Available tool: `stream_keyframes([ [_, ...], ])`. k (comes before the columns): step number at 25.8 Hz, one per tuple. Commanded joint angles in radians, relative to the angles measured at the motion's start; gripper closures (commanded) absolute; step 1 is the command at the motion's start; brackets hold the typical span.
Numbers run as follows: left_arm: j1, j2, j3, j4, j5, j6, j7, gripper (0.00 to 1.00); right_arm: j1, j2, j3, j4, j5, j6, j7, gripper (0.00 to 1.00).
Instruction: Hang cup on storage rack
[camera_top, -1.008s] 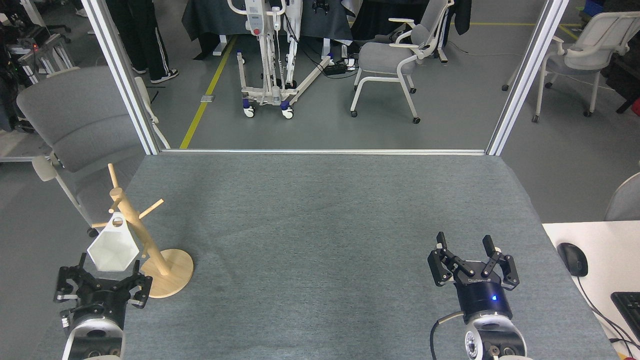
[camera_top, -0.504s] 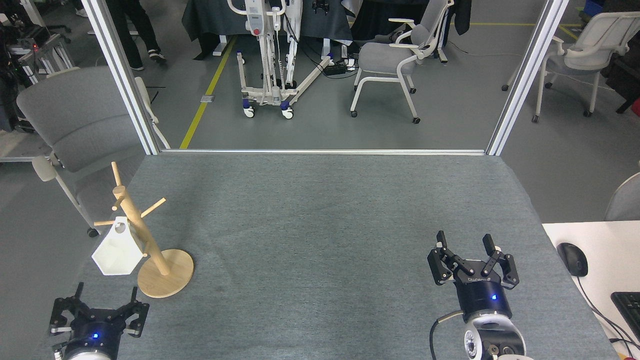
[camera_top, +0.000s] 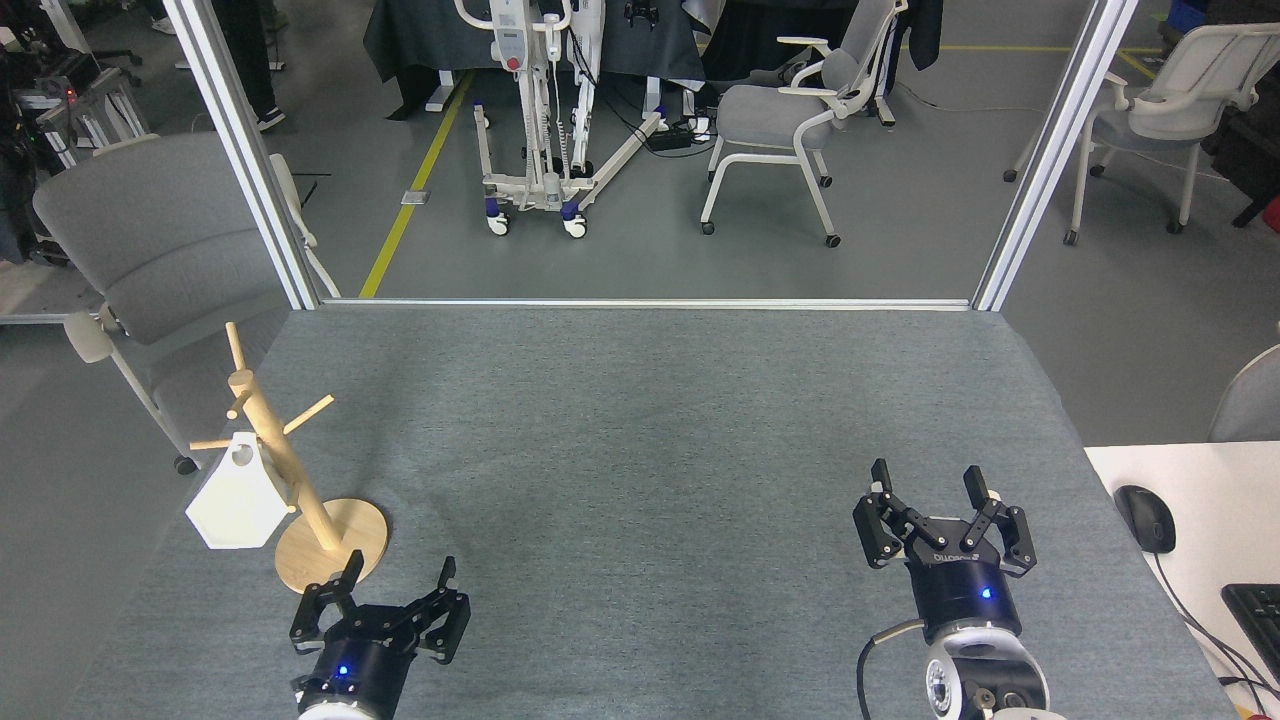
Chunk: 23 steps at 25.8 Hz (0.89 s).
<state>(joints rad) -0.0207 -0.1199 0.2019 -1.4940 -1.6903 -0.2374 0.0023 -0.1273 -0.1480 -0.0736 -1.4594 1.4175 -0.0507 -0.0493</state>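
the plain white faceted cup with its hexagonal rim (camera_top: 238, 500) hangs on a lower peg of the light wooden mug tree, a slim pole with angled pegs on a round flat base (camera_top: 290, 480), near the table's left edge. my left tool (camera_top: 396, 582) sits just to the right of and nearer to me than that round base, apart from the cup, its black fingers spread and holding nothing. my right tool (camera_top: 932, 485) is well apart on the right side of the table, likewise released and empty, with a small blue light on its wrist. the table (camera_top: 640, 440) is covered in grey felt-like cloth and framed by two aluminium posts. beyond it lie a grey floor with a yellow line, grey office chairs and a white wheeled stand. the small lettering on my right tool is too small to read.
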Motion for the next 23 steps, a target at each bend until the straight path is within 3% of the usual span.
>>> stream_keyframes([
  [1, -0.091, -0.010, -0.134, 0.052, 0.066, 0.113, -0.001, 0.01, 0.000, -0.001, 0.000, -0.001, 0.000, 0.000, -0.001, 0.00],
  [7, -0.176, -0.012, -0.183, 0.123, 0.069, 0.145, -0.002, 0.01, -0.002, -0.002, 0.000, 0.001, 0.000, 0.000, -0.001, 0.00],
  [23, -0.157, -0.010, -0.234, 0.101, 0.116, 0.193, -0.013, 0.01, 0.000, 0.016, 0.000, 0.001, 0.000, 0.000, 0.002, 0.00],
])
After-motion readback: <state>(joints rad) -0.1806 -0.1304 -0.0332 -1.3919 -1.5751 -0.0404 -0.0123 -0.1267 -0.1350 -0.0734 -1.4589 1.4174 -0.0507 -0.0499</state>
